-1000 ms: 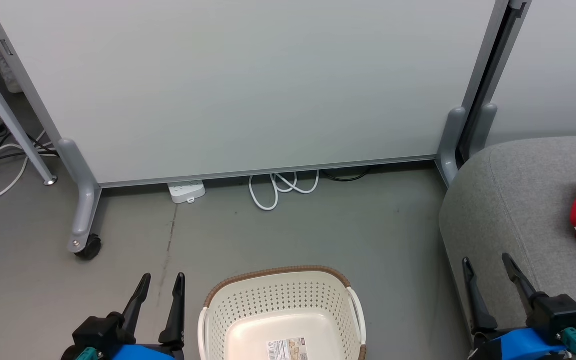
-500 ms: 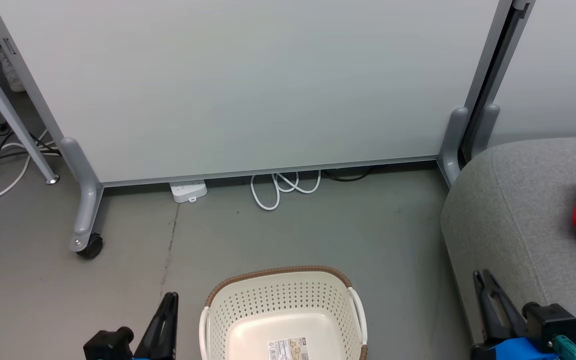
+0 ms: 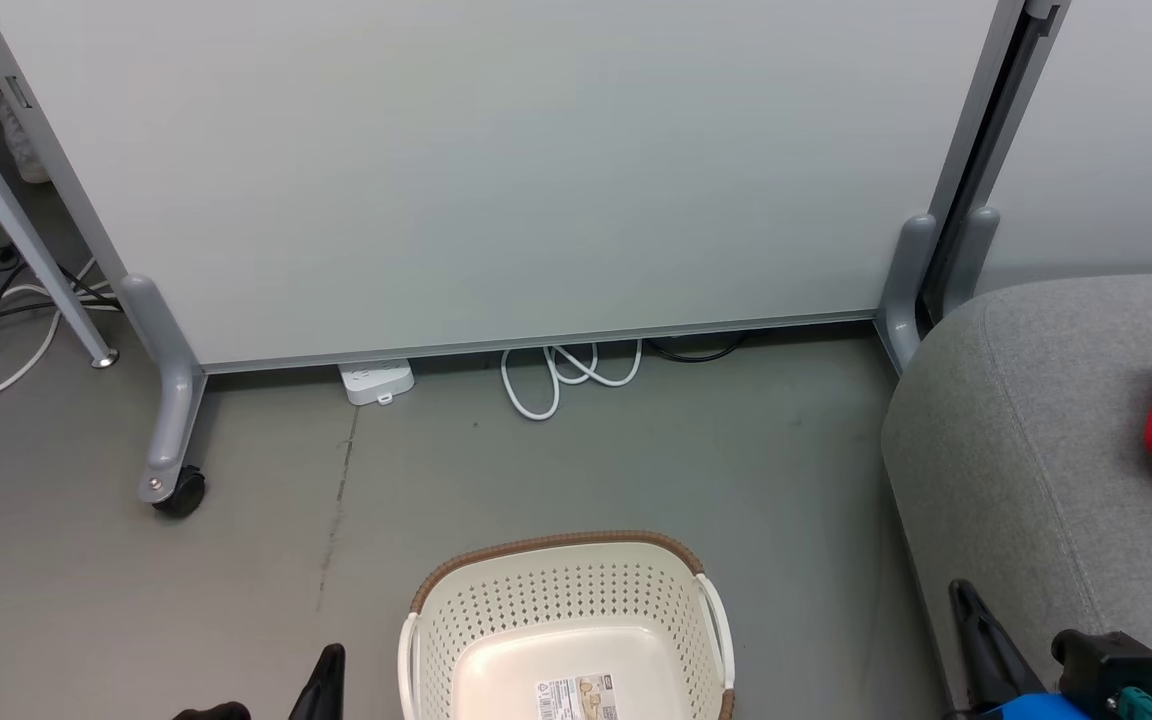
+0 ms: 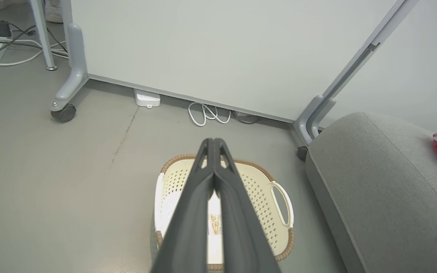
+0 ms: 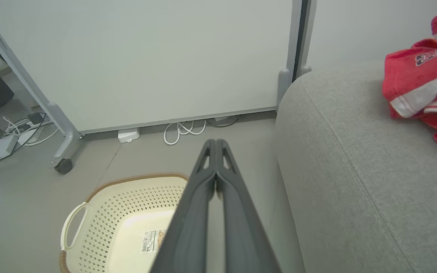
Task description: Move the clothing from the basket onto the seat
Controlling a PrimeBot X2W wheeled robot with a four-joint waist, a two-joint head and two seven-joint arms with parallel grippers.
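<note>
A pale partition panel (image 3: 496,170) on grey legs fills the head view from 10 to 2 o'clock. Below it, the grey floor (image 3: 636,470) spreads across the middle. At 3 to 4 o'clock in that view sits the seat (image 3: 1026,420), a grey fabric cushion with a rounded corner and a stitched seam.

The basket (image 3: 556,600) stands on the floor at 6 o'clock, well apart from the seat's edge. It is cream with small holes, a brown rim and white side handles. Its pale bottom shows a printed label.

The clothing (image 5: 419,79) lies crumpled on top of the seat, at 2 to 3 o'clock in the right wrist view. It is red with white striped trim and dark print.

The left gripper (image 4: 213,143) hangs to the left of the basket with its two dark fingers pressed together, holding nothing. The right gripper (image 5: 216,143) is closed the same way and grips nothing. It sits between the basket and the seat in its own view.

A white cable (image 3: 561,375) coils at the panel's foot, with a white power strip (image 3: 374,382) at its 9 o'clock. A black caster (image 3: 179,493) sits farther out at 8 o'clock.
</note>
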